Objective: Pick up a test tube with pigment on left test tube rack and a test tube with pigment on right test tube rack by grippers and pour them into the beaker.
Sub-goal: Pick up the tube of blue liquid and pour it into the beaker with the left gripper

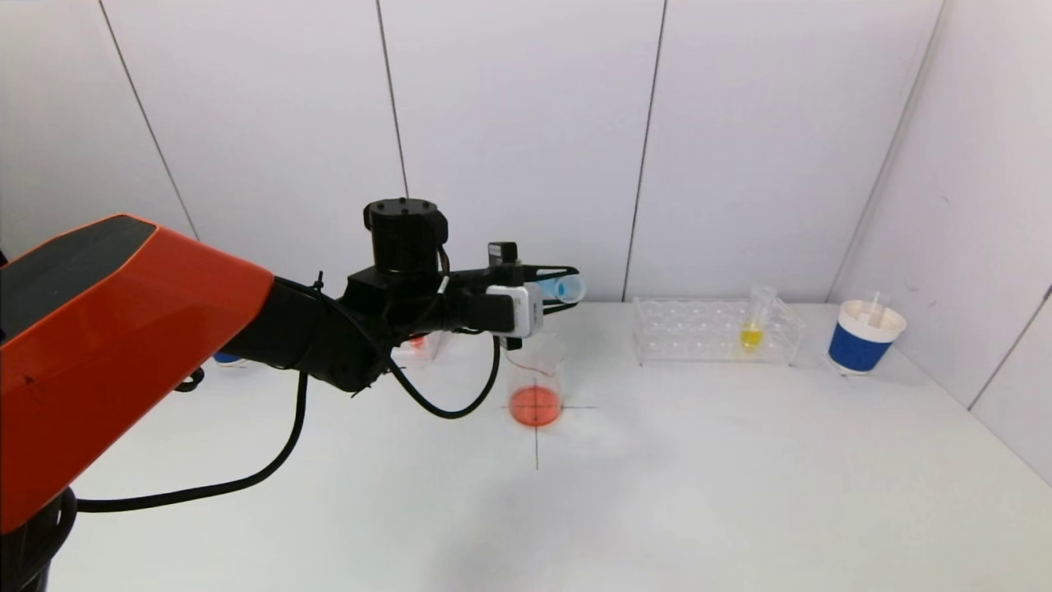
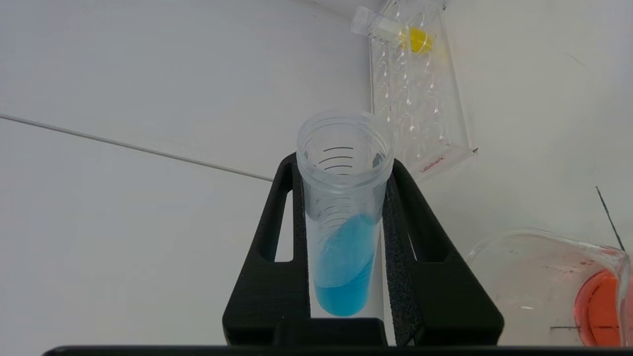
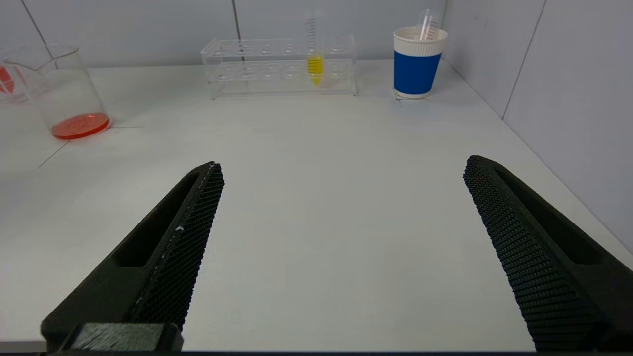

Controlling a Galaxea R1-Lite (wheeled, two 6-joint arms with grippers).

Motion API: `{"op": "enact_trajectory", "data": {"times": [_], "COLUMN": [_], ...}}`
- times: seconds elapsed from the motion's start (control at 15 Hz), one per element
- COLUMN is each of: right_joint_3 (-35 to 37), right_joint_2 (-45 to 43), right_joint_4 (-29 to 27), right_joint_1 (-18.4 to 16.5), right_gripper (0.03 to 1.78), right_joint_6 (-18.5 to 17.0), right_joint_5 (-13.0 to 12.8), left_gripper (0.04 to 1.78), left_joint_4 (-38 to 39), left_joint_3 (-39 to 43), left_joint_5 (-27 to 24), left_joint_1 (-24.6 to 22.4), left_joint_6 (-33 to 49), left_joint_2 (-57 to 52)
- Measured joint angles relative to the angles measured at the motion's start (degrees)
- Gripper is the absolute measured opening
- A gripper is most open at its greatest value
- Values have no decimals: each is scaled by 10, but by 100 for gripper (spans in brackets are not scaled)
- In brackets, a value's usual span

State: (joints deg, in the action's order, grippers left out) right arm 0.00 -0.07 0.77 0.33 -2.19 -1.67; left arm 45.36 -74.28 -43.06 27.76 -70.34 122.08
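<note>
My left gripper (image 1: 560,288) is shut on a clear test tube (image 1: 569,288) with blue pigment. It holds the tube nearly level above the glass beaker (image 1: 535,386), which has orange-red liquid at its bottom. In the left wrist view the blue liquid lies along the lower part of the tube (image 2: 343,237), between the black fingers (image 2: 425,237), and the beaker (image 2: 544,282) is off to one side. The right rack (image 1: 715,333) holds a tube of yellow pigment (image 1: 750,333). My right gripper (image 3: 343,163) hangs open and empty above bare table. My arm mostly hides the left rack (image 1: 421,345).
A blue-and-white paper cup (image 1: 865,337) with a pipette stands right of the right rack, near the side wall. A black cross is drawn on the table under the beaker. White wall panels close off the back and right. The left arm's cable droops over the table.
</note>
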Motion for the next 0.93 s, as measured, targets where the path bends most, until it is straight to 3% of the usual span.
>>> {"op": "enact_trajectory", "data": {"times": [0.93], "right_joint_3": [0], "right_joint_2": [0], "right_joint_4": [0], "right_joint_1": [0], "right_gripper": [177], "right_joint_6": [0], "right_joint_5": [0], "left_gripper": [45], "left_joint_4": [41], "left_joint_3": [25], "left_joint_5": [-25], "left_joint_1": [-59], "left_joint_6": [-10], "left_joint_2": [1]}}
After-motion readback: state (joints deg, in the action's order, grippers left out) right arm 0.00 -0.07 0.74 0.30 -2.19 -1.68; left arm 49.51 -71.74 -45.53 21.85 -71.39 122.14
